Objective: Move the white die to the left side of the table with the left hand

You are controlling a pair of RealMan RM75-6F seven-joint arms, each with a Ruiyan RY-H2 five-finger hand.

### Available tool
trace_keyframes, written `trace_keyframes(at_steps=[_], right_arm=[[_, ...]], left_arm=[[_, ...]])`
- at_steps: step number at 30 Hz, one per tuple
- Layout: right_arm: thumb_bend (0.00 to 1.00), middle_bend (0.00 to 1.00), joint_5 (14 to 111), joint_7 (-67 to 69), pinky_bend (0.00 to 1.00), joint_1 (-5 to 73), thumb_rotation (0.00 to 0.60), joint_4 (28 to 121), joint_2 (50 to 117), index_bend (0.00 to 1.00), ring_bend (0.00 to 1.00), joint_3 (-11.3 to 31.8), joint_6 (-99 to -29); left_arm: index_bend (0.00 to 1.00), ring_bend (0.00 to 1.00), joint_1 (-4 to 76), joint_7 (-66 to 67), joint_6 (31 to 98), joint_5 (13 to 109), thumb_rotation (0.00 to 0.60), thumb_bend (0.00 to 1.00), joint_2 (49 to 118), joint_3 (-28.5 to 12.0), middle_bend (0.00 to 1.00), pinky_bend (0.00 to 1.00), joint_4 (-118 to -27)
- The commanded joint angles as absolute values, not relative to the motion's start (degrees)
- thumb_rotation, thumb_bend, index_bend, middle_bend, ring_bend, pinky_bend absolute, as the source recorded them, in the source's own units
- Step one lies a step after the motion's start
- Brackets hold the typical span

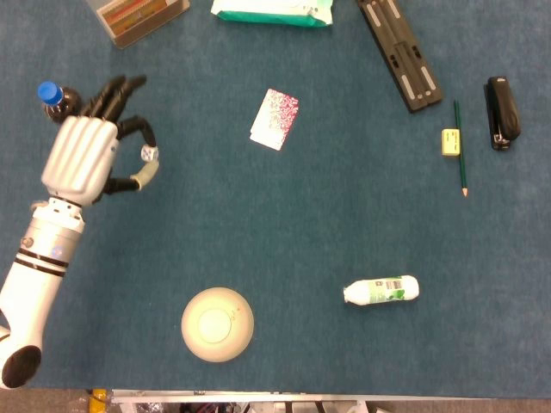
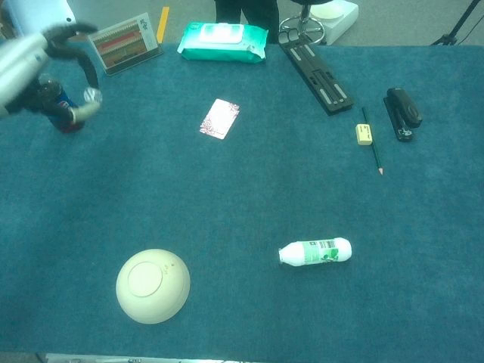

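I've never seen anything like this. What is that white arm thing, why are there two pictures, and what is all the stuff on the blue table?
Both pictures show one moment, from two cameras on the robot itself: one on its head looking straight down, one on its chest looking forward across the table.

The white tube with black bands is the robot's left arm, ending in a mechanical left hand. Its dark fingers pinch a small white die between a finger and the thumb, beside a cola bottle. The other arm is out of sight.

Lying on the blue table are an upturned cream bowl, a small white bottle on its side, a patterned card, a pack of wipes, a black bar, a stapler, an eraser and a pencil.
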State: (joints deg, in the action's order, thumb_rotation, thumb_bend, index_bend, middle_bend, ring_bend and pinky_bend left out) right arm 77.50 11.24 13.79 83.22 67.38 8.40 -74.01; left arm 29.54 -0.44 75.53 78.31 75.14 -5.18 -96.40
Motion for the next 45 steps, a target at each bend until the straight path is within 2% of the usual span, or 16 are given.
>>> trace_keyframes(at_steps=[1, 2, 4, 9, 11, 13, 15, 18, 27, 36, 45], right_arm=[[0.11, 0.41, 77.62, 11.86, 0.33, 13.51, 0.6, 82.86, 67.54, 0.36, 0.3, 8.3, -74.22], [0.11, 0.41, 77.66, 12.22, 0.33, 13.34, 0.6, 82.59, 67.6, 0.36, 0.3, 8.22, -74.32], [0.11, 0.41, 77.39, 12.8, 0.33, 13.08, 0.6, 81.96, 67.67, 0.36, 0.3, 8.12, -74.14], [0.11, 0.41, 77.23, 13.06, 0.33, 13.32, 0.6, 81.42, 67.78, 0.36, 0.3, 8.31, -73.53], [0.11, 0.41, 77.5, 12.92, 0.33, 13.53, 0.6, 81.5, 68.03, 0.36, 0.3, 8.34, -73.45], [0.11, 0.41, 77.67, 12.78, 0.33, 13.68, 0.6, 81.5, 68.35, 0.36, 0.3, 8.31, -73.33], [0.11, 0.41, 77.71, 12.65, 0.33, 13.77, 0.6, 81.4, 68.67, 0.36, 0.3, 8.23, -73.15], [0.11, 0.41, 77.68, 12.67, 0.33, 13.79, 0.6, 81.14, 69.0, 0.36, 0.3, 8.17, -72.97], [0.11, 0.41, 78.29, 12.98, 0.33, 13.16, 0.6, 81.65, 68.75, 0.36, 0.3, 8.07, -74.15], [0.11, 0.41, 79.98, 11.71, 0.33, 11.04, 0.6, 83.96, 67.91, 0.36, 0.3, 7.1, -77.73], [0.11, 0.41, 82.06, 3.5, 0.33, 7.52, 0.6, 90.48, 65.12, 0.36, 0.3, 4.92, -82.75]], left_arm=[[0.3, 0.0, 28.41, -0.26, 77.3, 80.22, 0.509, 0.29, 70.09, -6.64, 0.05, 0.18, -103.76], [0.26, 0.0, 27.67, -0.39, 76.46, 79.89, 0.456, 0.28, 69.23, -5.44, 0.04, 0.18, -104.65], [0.24, 0.0, 25.93, -2.56, 74.47, 78.57, 0.405, 0.26, 68.6, -2.78, 0.03, 0.18, -104.77], [0.25, 0.0, 23.82, -9.43, 73.55, 78.97, 0.398, 0.26, 69.12, -1.41, 0.03, 0.18, -101.63], [0.27, 0.0, 23.28, -10.69, 74.6, 80.13, 0.418, 0.26, 69.99, -1.73, 0.04, 0.18, -99.99], [0.29, 0.01, 23.05, -10.79, 75.36, 81.25, 0.471, 0.26, 70.69, -2.03, 0.06, 0.18, -98.8], [0.31, 0.02, 22.62, -10.13, 76.44, 82.0, 0.55, 0.26, 71.56, -2.33, 0.07, 0.18, -97.94], [0.34, 0.02, 21.99, -9.1, 77.66, 82.6, 0.6, 0.26, 72.78, -2.67, 0.09, 0.19, -96.91], [0.37, 0.03, 20.89, -6.11, 79.25, 83.41, 0.6, 0.26, 74.31, -3.48, 0.13, 0.19, -94.97], [0.4, 0.08, 18.31, 2.38, 85.69, 85.26, 0.6, 0.26, 78.48, -4.5, 0.2, 0.25, -86.83], [0.4, 0.1, 12.74, 5.32, 87.26, 82.88, 0.6, 0.26, 74.03, -1.89, 0.22, 0.25, -83.67]])
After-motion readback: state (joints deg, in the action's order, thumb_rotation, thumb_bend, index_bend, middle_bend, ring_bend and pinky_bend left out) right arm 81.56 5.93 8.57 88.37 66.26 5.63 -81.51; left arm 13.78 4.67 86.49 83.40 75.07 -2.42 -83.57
